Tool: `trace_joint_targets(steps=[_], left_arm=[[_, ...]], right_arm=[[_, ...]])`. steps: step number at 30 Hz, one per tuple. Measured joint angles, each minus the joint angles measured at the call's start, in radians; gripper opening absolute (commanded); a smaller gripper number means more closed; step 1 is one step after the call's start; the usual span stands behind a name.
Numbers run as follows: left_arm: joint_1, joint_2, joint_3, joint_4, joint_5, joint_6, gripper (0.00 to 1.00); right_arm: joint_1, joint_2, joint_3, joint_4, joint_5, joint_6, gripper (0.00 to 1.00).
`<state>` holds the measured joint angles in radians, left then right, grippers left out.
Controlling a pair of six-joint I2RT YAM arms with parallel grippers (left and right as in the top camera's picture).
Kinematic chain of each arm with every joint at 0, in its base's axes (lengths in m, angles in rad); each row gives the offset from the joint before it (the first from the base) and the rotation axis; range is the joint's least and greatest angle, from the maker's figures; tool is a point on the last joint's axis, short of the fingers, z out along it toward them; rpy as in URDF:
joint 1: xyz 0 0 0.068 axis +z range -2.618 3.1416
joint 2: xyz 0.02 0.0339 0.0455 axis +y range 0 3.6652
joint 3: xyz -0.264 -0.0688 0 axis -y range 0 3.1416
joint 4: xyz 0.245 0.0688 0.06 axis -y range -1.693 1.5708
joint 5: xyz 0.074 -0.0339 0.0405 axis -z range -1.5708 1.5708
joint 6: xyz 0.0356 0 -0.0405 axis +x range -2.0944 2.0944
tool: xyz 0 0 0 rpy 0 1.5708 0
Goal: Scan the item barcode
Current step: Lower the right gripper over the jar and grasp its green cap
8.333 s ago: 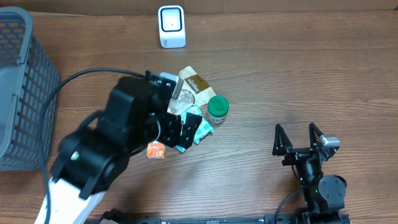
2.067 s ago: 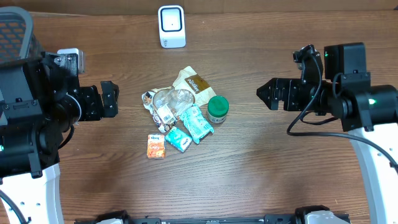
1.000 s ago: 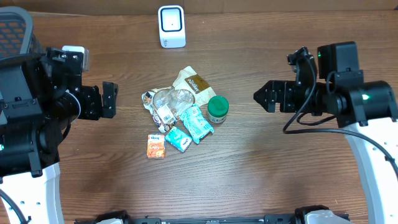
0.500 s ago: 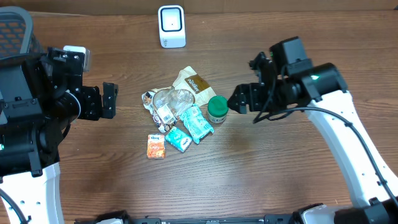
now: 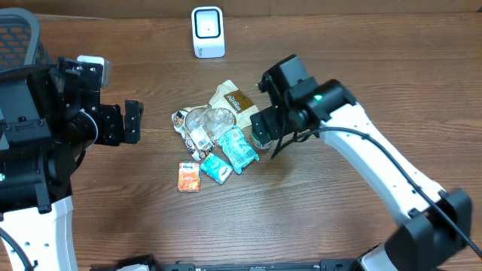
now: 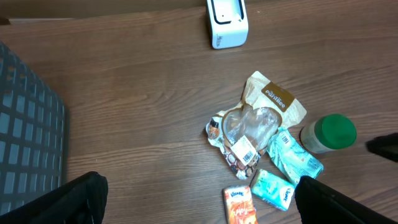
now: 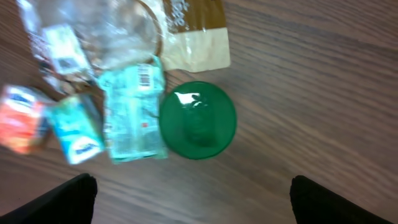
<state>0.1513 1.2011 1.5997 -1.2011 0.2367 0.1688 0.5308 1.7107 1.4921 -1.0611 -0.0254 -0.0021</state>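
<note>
The white barcode scanner (image 5: 208, 31) stands at the table's far edge. A pile of items lies mid-table: a green-lidded jar (image 5: 263, 138), a brown pouch (image 5: 235, 99), a clear packet (image 5: 206, 120), two teal packs (image 5: 239, 148) and an orange tissue pack (image 5: 189, 177). My right gripper (image 5: 269, 130) hovers open over the jar; in the right wrist view the green lid (image 7: 198, 120) lies just ahead of the wide-spread fingers (image 7: 339, 202), untouched. My left gripper (image 5: 132, 121) stands open and empty, left of the pile.
A grey mesh basket (image 5: 16, 34) sits at the far left corner, also at the left edge of the left wrist view (image 6: 25, 143). Bare wood lies right of the jar and in front of the pile.
My right arm has swung left across the table, from the right side to directly over the green-lidded jar. The left arm has pulled back from over the pile to the left side; the items have not moved.
</note>
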Motion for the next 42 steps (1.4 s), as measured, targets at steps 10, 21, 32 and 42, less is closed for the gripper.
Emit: trace_joint_targets(steps=[10,21,32,42], left_arm=[[0.0,0.0,0.0,0.0,0.0,0.0,1.0],[0.0,0.0,0.0,0.0,0.0,0.0,0.99],[0.0,0.0,0.0,0.0,0.0,0.0,0.99],[0.0,0.0,0.0,0.0,0.0,0.0,0.99]], right_arm=[[0.0,0.116,0.0,0.074,0.029,-0.141,1.0],[0.0,0.147,0.0,0.098,0.001,-0.219,1.0],[0.0,0.195,0.0,0.1,-0.027,-0.241,1.0],[0.0,0.243,0.0,0.101,-0.03,-0.247,0.96]])
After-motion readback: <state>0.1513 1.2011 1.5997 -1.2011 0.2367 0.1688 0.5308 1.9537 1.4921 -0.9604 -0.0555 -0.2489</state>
